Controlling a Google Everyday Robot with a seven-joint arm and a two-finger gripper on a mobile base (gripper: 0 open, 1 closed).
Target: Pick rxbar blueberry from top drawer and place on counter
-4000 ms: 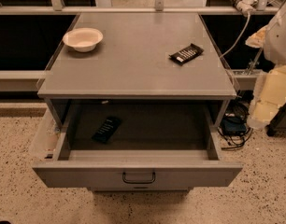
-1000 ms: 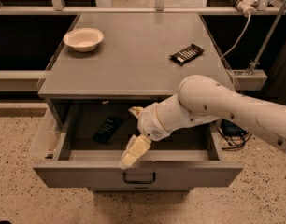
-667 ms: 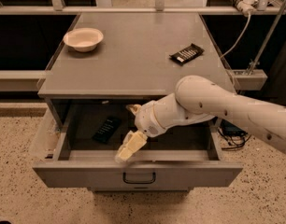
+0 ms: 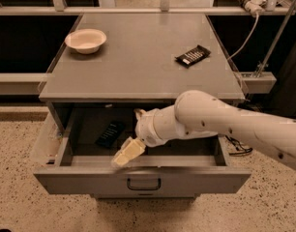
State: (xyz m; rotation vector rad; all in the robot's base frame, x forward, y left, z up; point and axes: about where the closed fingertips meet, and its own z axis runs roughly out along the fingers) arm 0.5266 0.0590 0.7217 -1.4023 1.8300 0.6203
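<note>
My tool [image 4: 121, 159] hung low inside the top drawer [image 4: 196, 179], close behind its front panel, its pale tip angled down and toward the left of the camera view. The tool was spread fully open, cream against the dark inside. It carried nothing that I could see.

The rxbar blueberry [image 4: 110, 134] lay flat on the drawer floor, in the left half and farther back than my tool. It was turned on a diagonal, with its dark wrapper hard to tell from the shadow around it. The tool was near the bar but apart from it, a strip of bare drawer floor between them.

My arm [image 4: 220, 124] reached in from the right, its thick white forearm crossing over the drawer's right half and hiding that part of the inside. The drawer stood pulled well out from under the desk [image 4: 138, 76], and its small bail handle [image 4: 143, 183] showed centred on the front.

On the desk, a shallow white bowl [image 4: 85, 40] sat near the far left corner. A black bar with white lettering [image 4: 192, 55] lay toward the far right, well apart from the bowl. Beneath the cabinet was a speckled floor [image 4: 17, 187].
</note>
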